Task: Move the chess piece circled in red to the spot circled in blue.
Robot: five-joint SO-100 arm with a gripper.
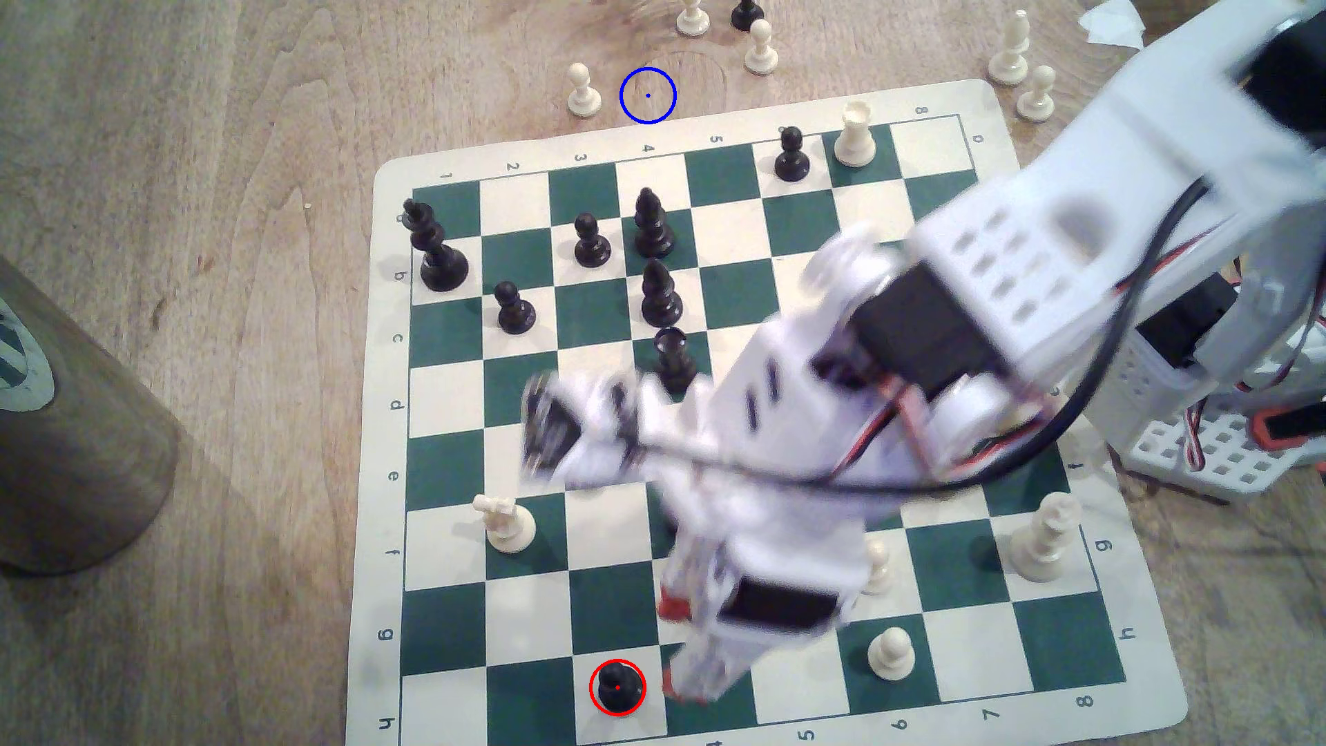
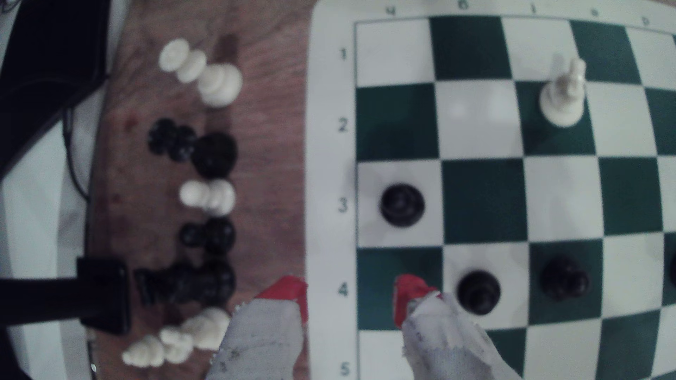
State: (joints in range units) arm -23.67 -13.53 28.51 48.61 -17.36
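Green-and-white chessboard [image 1: 725, 445] lies on light brown wood-grain tabletop [image 1: 215, 287]

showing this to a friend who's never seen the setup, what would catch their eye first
Probably the blurred white arm sweeping across the green-and-white chessboard from the exterior view's right. Next, the red-ringed black pawn on the board's near edge, with the open, red-tipped end effector close beside it, and the blue ring on bare wood beyond the far edge.

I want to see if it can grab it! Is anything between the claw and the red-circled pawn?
No. In the exterior view, bare board separates the gripper from the chess piece.
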